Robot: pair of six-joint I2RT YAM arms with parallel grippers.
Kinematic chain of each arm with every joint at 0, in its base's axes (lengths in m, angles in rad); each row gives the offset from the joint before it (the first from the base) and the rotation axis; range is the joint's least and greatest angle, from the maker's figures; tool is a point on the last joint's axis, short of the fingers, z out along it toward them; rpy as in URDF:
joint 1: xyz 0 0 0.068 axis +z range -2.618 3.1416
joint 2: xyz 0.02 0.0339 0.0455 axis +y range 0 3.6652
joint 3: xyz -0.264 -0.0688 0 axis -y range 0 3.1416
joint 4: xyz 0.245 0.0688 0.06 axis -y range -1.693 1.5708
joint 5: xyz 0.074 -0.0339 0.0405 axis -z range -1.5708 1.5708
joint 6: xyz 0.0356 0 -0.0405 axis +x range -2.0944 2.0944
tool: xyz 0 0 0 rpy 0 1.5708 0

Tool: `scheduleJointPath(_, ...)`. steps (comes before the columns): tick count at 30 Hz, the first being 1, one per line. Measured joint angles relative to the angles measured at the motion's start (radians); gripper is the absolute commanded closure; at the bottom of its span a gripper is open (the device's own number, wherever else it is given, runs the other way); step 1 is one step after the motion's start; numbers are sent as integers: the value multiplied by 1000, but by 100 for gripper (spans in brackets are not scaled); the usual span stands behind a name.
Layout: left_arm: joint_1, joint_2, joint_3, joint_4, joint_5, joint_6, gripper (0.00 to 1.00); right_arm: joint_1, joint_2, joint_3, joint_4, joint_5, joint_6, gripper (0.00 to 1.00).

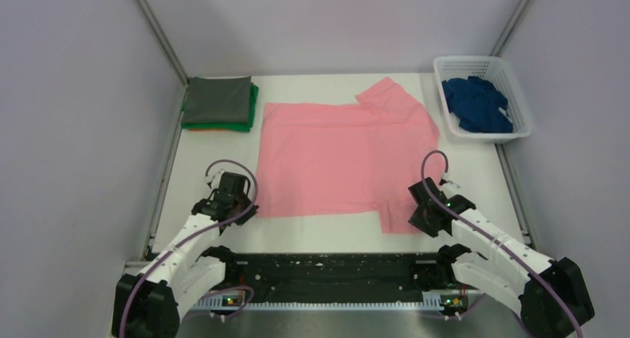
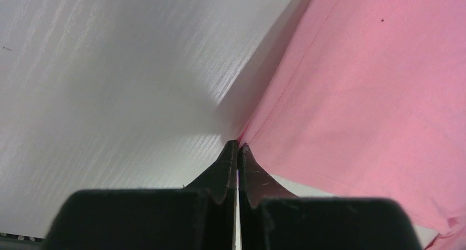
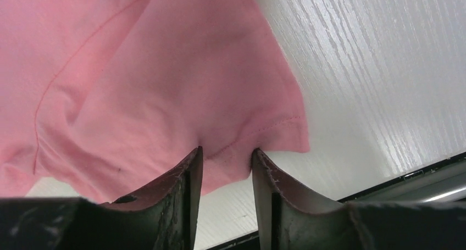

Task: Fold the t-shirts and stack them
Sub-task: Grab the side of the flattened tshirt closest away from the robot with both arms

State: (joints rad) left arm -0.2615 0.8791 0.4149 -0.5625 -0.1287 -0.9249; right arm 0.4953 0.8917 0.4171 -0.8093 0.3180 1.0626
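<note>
The salmon-pink t-shirt [image 1: 342, 156] lies spread flat on the white table. My left gripper [image 1: 249, 206] is at its near left hem corner. In the left wrist view the jaws [image 2: 238, 145] are shut, with the corner of the pink cloth [image 2: 373, 96] pinched at their tips. My right gripper [image 1: 416, 213] is at the near sleeve. In the right wrist view its jaws [image 3: 226, 154] stand open, pressed down on either side of the pink sleeve hem [image 3: 165, 68], which bunches between them. The dark blue shirt [image 1: 478, 104] lies crumpled in the basket.
A folded stack sits at the far left: the grey shirt [image 1: 218, 100] on top, the green one [image 1: 252, 114] under it and an orange edge [image 1: 199, 129] at the bottom. The white lattice basket [image 1: 483, 59] stands at the far right. A black base rail [image 1: 327, 267] runs along the near edge.
</note>
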Motion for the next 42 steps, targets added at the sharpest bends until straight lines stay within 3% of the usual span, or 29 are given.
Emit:
scheduleJointPath(3, 0, 0, 0, -10, -5, -1, 100, 0, 34, 9, 26, 6, -14, 91)
scheduleJointPath(6, 0, -3, 0, -27, -10, -2, 100, 0, 49, 13, 37, 6, -26, 100)
scheduleJointPath(25, 0, -245, 0, -236, -23, -78, 100, 7, -237, 50, -274, -216, -10, 100)
scheduleJointPath(33, 0, -241, 0, -201, 0, -79, 100, 7, -205, 84, -199, -206, -38, 100)
scheduleJointPath(42, 0, -82, 64, -119, -19, -63, 100, 6, -41, 234, -61, -141, -130, 100)
